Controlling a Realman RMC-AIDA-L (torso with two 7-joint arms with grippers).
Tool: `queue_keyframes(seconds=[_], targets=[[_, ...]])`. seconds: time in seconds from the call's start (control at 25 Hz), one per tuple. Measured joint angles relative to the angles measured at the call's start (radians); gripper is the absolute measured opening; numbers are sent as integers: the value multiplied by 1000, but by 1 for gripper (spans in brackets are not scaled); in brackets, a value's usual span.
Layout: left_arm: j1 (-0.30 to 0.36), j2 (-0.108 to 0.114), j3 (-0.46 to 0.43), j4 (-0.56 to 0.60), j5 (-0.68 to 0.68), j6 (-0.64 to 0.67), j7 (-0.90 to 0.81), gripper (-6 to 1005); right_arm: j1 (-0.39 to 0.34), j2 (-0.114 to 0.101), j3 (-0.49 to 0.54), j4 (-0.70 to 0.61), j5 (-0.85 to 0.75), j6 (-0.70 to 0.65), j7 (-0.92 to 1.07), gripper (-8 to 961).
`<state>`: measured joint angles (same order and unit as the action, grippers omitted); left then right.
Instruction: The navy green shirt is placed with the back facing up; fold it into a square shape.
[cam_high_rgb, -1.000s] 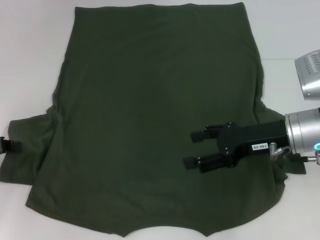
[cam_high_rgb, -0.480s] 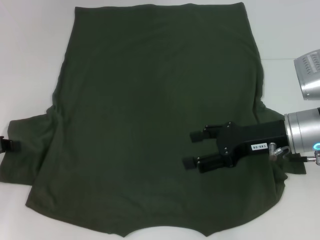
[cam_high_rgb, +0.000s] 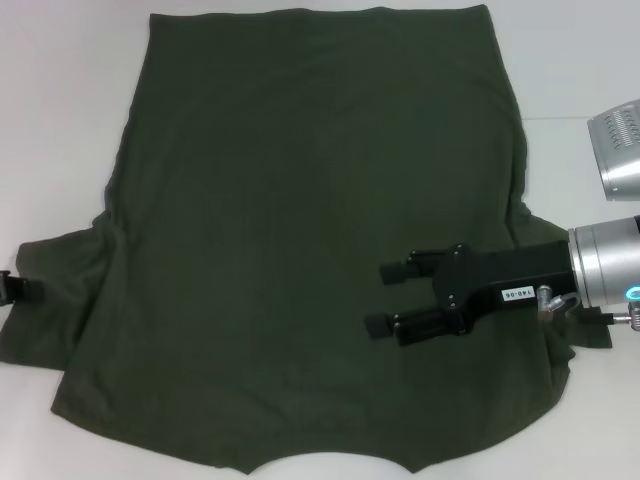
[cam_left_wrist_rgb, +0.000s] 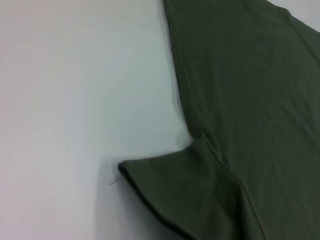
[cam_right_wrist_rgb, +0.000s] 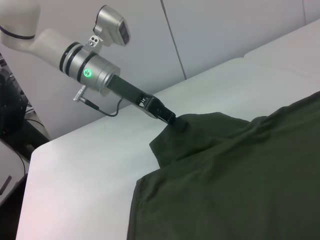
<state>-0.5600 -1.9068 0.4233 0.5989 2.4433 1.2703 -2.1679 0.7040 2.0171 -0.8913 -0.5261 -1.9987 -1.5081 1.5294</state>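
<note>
Across the white table (cam_high_rgb: 60, 120) the navy green shirt (cam_high_rgb: 300, 230) lies spread flat, plain side up, hem far from the robot, collar at the near edge. Left gripper (cam_right_wrist_rgb: 177, 123) is at the left sleeve (cam_left_wrist_rgb: 165, 185) tip, apparently pinching the cloth, which tents up there. Right gripper (cam_high_rgb: 385, 297) hovers over the right body panel, fingers spread, holding nothing. To fold well: confirm a firm sleeve pinch, lift low, carry inward across the body, keep the edge straight, avoid dragging the shirt.

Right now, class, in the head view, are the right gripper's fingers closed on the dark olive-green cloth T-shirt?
No: the right gripper sits over the dark olive-green cloth T-shirt with both fingers spread apart, gripping no cloth.
</note>
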Motion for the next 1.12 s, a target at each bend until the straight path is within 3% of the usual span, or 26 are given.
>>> queue_keyframes(seconds=[0.4,0.64,1.12], targets=[[-6,0,0,-5,6,-1,-13,51,0,0,0,0,0,3,0,919],[-6,1,0,-5,7,-2,-14,218,0,0,0,0,0,5,2,918],[-8,-2,13,5,31,-20,-16,138,2,2,0,0,0,8,6,916]])
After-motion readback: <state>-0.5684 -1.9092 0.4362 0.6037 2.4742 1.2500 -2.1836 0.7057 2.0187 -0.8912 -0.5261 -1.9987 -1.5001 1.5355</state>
